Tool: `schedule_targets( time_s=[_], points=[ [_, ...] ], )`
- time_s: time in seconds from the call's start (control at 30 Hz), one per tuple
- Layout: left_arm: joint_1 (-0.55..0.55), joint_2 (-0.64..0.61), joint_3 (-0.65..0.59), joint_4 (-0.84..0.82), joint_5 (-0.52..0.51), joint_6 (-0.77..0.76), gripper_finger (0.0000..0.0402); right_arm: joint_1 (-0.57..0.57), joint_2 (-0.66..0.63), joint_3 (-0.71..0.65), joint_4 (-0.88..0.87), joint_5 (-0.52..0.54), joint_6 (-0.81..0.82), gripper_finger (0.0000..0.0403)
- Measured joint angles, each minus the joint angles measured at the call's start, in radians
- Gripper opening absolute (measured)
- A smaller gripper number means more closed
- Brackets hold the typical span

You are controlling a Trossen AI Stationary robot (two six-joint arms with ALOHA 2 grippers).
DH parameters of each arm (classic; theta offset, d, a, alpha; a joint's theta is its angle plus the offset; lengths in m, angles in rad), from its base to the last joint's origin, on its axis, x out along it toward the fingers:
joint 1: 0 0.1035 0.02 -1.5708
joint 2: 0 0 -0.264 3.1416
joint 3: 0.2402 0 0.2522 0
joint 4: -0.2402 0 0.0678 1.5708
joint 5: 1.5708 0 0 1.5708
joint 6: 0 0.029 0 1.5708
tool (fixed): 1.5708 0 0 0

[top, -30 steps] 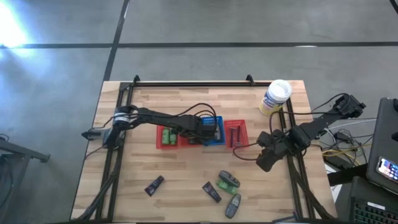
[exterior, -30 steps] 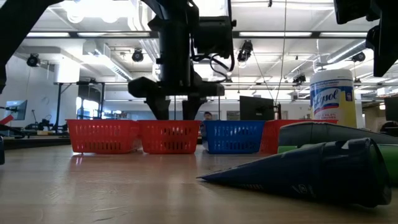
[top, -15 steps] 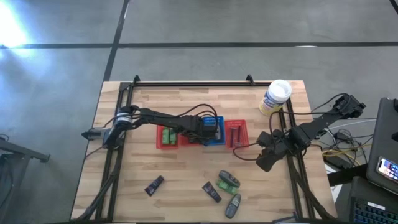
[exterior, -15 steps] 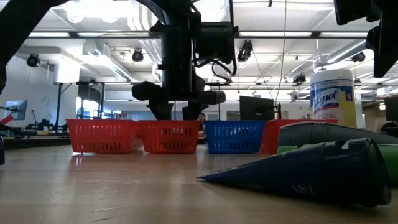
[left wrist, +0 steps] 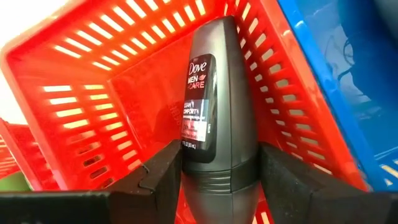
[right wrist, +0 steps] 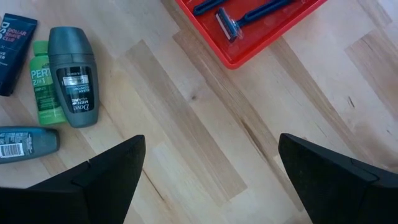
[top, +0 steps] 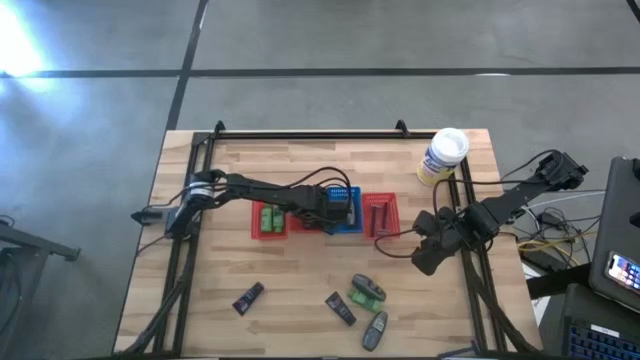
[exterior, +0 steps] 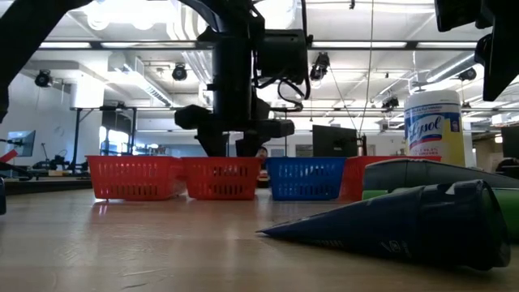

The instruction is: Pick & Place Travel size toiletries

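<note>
My left gripper (top: 312,212) (left wrist: 217,167) is shut on a grey oval Dove bottle (left wrist: 214,93) and reaches down into the second red mesh basket (left wrist: 124,87) (exterior: 220,178). My right gripper (top: 425,258) (right wrist: 211,169) hovers open over bare wood near the table's right side. Below it lie a grey bottle (right wrist: 73,74) on top of a green tube (right wrist: 41,93), a black tube (right wrist: 12,36) and another grey bottle (right wrist: 28,142). A further black tube (top: 248,297) lies toward the near left. Green tubes (top: 268,219) fill the leftmost red basket, and razors (right wrist: 245,12) lie in the rightmost red basket. My left gripper pinches the Dove bottle between its two fingers (left wrist: 163,174), across the bottle's body just below the label (left wrist: 211,175). The fingers come from above, pointing down. The bottle lies on its side inside the red basket; whether its far end touches the basket floor cannot be seen.
A blue basket (top: 346,210) stands between the second and the rightmost red basket (top: 380,214). A large white canister (top: 443,157) (exterior: 434,126) stands at the far right corner. Black rails frame the table. Bare wood lies along the near edge and at the far left.
My left gripper has moved down, closing on the grey bottle in the second red basket. My right arm has kept still.
</note>
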Motion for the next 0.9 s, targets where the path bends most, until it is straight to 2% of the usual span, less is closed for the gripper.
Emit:
schedule_targets(
  time_s=[0.43, 0.73, 0.9],
  points=[
    [0.0, -0.046, 0.07, -0.052, -0.043, 0.013, 0.0174, 0.0, 0.0, 0.0, 0.0, 0.0, 0.0, 0.0366],
    [0.002, -0.078, 0.118, -0.056, -0.085, 0.034, 0.0114, 0.0, 0.0, -0.001, 0.001, 0.0, 0.0, 0.0366],
    [0.006, -0.075, 0.095, -0.06, -0.021, 0.047, 0.009, 0.0, 0.0, -0.001, 0.001, 0.0, 0.0, 0.0366]
  ],
)
